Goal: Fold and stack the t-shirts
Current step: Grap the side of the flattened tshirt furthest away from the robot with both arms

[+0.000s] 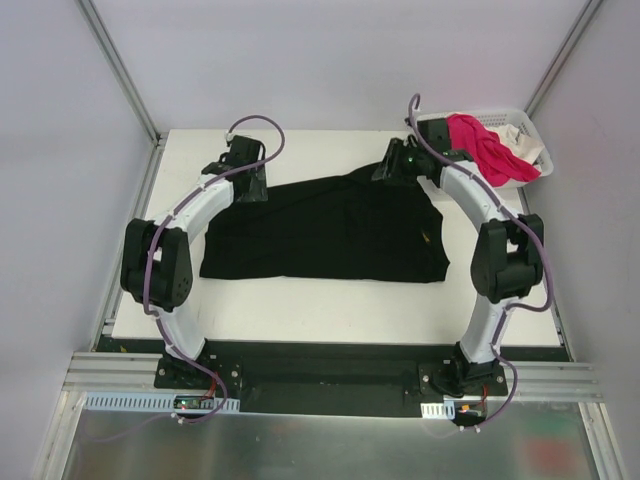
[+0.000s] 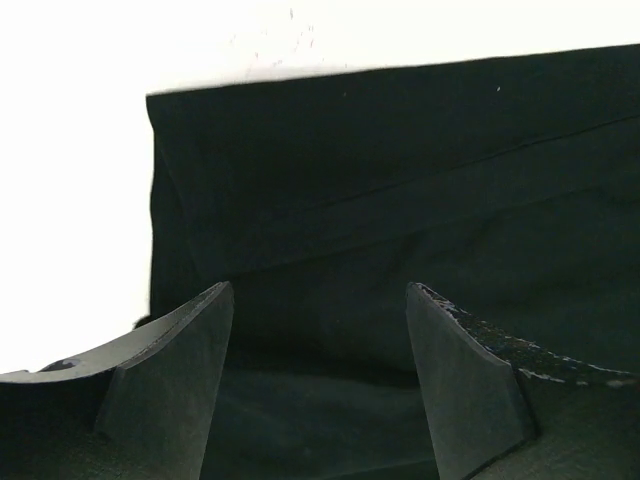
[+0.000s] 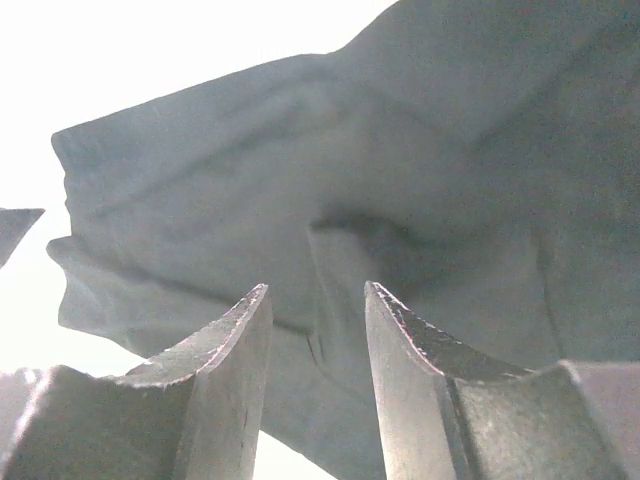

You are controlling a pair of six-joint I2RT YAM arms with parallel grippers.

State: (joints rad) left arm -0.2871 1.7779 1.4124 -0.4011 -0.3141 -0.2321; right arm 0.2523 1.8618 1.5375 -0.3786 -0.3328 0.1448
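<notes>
Black cloth t-shirt (image 1: 330, 235) is lying spread flat on the white table (image 1: 330, 310). From above, the left gripper (image 1: 248, 182) and right gripper (image 1: 398, 165) are hovering at its far edge. A bright pink t-shirt (image 1: 480, 145) and a white t-shirt (image 1: 516, 140) are sitting in the white lattice basket (image 1: 543, 160). From the left wrist, jaws are standing wide apart over the hem corner, holding nothing. From the right wrist, jaws are gaping narrower above a wrinkle. I'd say both should be pinching level, together.

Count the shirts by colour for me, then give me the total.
Black shirt: 1
Pink shirt, in the basket: 1
White shirt, in the basket: 1
Total: 3
</notes>
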